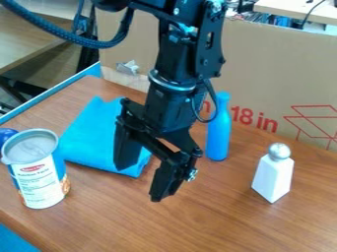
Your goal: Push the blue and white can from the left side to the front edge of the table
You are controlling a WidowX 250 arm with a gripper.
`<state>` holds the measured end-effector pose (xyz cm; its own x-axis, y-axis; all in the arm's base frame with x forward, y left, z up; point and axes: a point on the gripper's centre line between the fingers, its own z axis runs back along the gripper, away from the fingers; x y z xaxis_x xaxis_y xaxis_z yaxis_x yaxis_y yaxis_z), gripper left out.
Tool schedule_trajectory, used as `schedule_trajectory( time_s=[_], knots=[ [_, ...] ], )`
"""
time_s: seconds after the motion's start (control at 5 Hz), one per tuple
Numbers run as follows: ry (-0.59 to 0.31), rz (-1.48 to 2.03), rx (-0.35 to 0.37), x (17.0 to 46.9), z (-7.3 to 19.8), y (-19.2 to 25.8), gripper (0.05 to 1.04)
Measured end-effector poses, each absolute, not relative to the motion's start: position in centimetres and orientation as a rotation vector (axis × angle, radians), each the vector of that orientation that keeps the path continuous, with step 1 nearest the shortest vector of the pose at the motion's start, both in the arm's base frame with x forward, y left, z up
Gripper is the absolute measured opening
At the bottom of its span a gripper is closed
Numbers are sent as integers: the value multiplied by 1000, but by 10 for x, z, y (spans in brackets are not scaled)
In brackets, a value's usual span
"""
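The black gripper (143,178) hangs over the middle of the wooden table (204,221), its two fingers spread apart with nothing between them. Behind and partly hidden by it lies a folded blue cloth (92,135). A can (41,179) with a white and blue label stands upright to the left. Right of the gripper and farther back, a blue bottle (219,135) is upright. Toward the right side stands a white shaker (272,178) with a silver, rounded top.
A round dark blue object (7,135) sits at the left edge, beside the can. A large cardboard panel (276,74) rises along the table's back edge. Blue edging (49,92) runs along the back left.
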<state>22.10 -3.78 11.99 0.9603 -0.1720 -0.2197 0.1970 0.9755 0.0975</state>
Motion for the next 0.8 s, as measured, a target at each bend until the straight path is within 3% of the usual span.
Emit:
schedule_trajectory(
  time_s=[0.2, 0.6, 0.8],
  knots=[
    [229, -189, 119, 220, 116, -37, 1001],
    [128, -54, 30, 220, 158, 49, 1001],
    [148, 43, 52, 223, 153, 97, 1001]
  ],
)
